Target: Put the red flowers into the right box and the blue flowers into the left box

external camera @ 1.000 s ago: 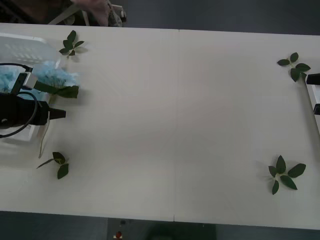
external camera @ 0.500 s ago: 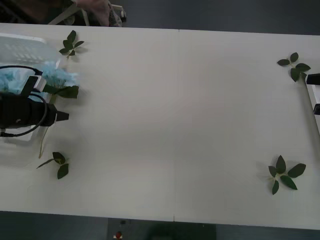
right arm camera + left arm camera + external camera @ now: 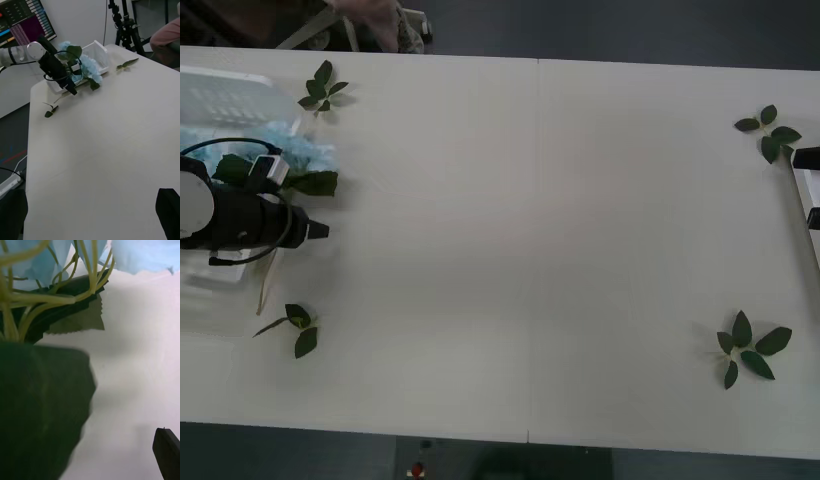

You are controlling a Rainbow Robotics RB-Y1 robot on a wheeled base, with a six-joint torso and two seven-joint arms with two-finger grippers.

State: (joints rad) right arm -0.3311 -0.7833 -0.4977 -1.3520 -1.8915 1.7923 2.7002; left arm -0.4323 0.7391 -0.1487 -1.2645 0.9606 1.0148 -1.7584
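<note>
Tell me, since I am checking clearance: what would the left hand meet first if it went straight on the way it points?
Probably nothing soon: the left hand points right across the bare table, past the blue flowers. Its height above the tabletop is unclear.

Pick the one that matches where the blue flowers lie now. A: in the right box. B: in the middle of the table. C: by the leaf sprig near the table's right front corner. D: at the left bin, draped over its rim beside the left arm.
D: the blue flowers hang over the left bin's rim, next to the left gripper.
</note>
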